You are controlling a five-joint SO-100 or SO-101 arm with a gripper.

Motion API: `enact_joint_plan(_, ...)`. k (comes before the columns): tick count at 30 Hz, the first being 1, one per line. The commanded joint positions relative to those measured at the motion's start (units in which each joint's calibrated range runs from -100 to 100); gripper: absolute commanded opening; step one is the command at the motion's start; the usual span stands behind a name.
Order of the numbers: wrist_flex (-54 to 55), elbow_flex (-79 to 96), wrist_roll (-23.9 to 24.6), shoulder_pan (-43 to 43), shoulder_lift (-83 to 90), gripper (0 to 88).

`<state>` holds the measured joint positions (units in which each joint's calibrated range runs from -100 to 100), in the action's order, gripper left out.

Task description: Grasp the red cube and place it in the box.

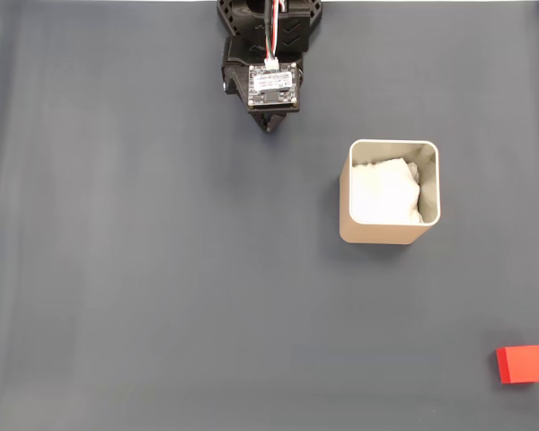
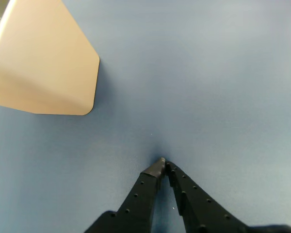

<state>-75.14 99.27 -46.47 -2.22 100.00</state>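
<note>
In the fixed view the arm (image 1: 268,54) sits at the top centre of the grey table (image 1: 144,269), folded close to its base, with the gripper (image 1: 269,126) pointing down the picture. The wrist view shows the gripper (image 2: 163,162) with its two black fingers (image 2: 140,194) brought together at the tips, holding nothing, just above the bare surface. The box (image 1: 391,235) stands to the right of the arm (white crumpled lining inside); its tan wall (image 2: 39,68) fills the upper left of the wrist view. The cube (image 1: 522,365) lies at the lower right corner of the table, well apart from both box and gripper.
</note>
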Motion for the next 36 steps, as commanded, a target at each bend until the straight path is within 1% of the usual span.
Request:
enact_joint_plan(1,-1.06,0.55,-0.29,-0.37,-0.09,0.3)
enact_joint_plan(13,-0.16,0.55,-0.2,-0.66,-0.09,0.3)
enact_joint_plan(16,5.84,0.55,0.88,-0.52,-0.09,0.3)
enact_joint_plan(18,11.91,0.55,1.86,-0.52,-0.09,0.3)
enact_joint_plan(25,26.11,0.46,2.39,-0.66,-0.26,0.3)
enact_joint_plan(33,34.15,-5.38,2.69,-0.8,-5.37,0.2)
enact_joint_plan(36,34.56,-10.57,2.69,-0.45,-9.61,0.2)
